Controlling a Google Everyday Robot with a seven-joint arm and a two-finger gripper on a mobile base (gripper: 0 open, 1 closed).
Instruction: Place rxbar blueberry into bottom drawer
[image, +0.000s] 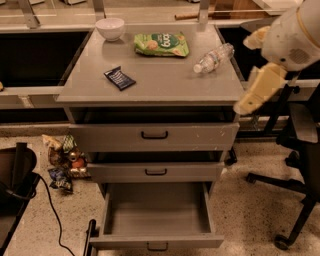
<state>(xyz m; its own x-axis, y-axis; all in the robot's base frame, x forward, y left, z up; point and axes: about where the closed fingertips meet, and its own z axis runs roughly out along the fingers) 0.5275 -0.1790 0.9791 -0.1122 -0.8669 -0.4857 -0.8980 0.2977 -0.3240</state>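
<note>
The rxbar blueberry (119, 78) is a small dark navy wrapper lying flat on the left part of the grey cabinet top (165, 82). The bottom drawer (157, 241) is pulled out toward me and its inside is bare. The two shallower drawers above it are shut. My gripper (251, 100) hangs at the end of the pale arm (292, 37) at the right, just off the cabinet's right front corner. It is far from the bar and holds nothing that I can see.
A white bowl (110, 27), a green snack bag (161, 44) and a lying water bottle (214, 57) sit at the back of the cabinet top. Snack packets (62, 162) and a black cable lie on the floor at left. A black office chair (300, 150) stands at right.
</note>
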